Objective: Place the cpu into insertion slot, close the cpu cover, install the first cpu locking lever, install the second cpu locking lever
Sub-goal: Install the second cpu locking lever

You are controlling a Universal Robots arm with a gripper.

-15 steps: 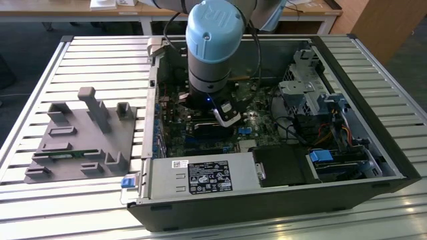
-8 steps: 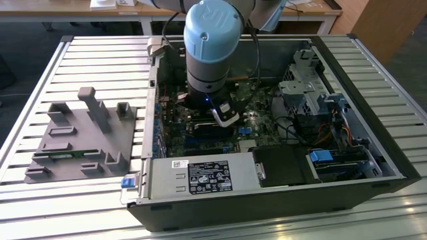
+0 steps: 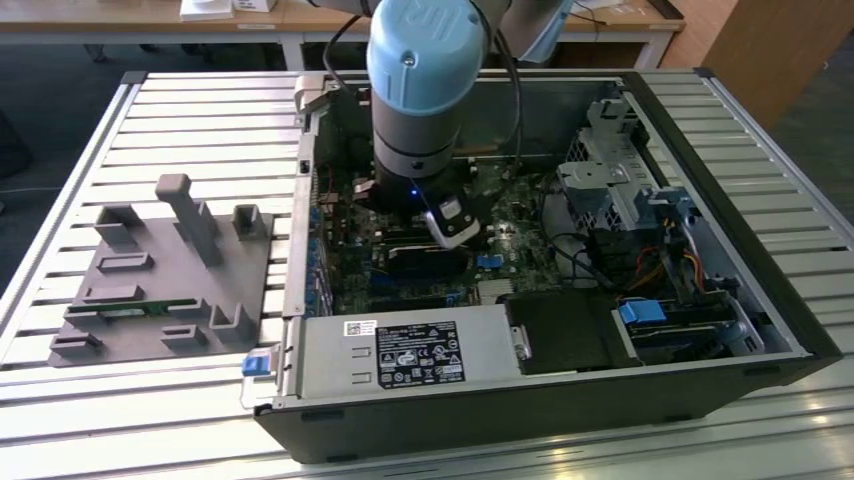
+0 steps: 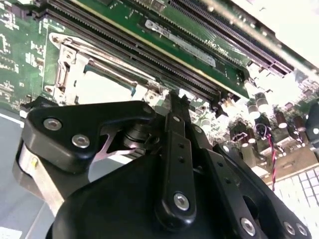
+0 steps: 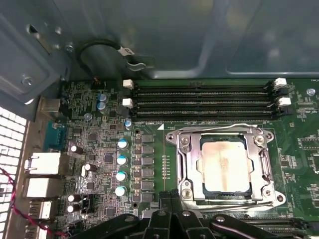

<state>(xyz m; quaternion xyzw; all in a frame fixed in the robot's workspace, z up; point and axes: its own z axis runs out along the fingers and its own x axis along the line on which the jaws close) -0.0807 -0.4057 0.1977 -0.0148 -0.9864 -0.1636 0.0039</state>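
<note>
Ribbed pale metal surface (image 3: 120,120) carries an open black computer case (image 3: 561,400), with a grey moulded fixture tray (image 3: 160,290) on the exterior view's left. Inside, the blue-capped arm reaches down to the green motherboard (image 5: 94,149). Its black gripper (image 5: 170,195), fingers drawn together on nothing, hovers just beside the silvery square cpu cover (image 5: 187,164), which lies shut over the pale beige cpu (image 5: 224,164) seated in the insertion slot (image 5: 271,201).

Open space above cpu cover (image 5: 224,167). Memory slots (image 5: 204,102) border one side, capacitor row (image 5: 121,167) other; case wall (image 5: 164,40) beyond slots.
</note>
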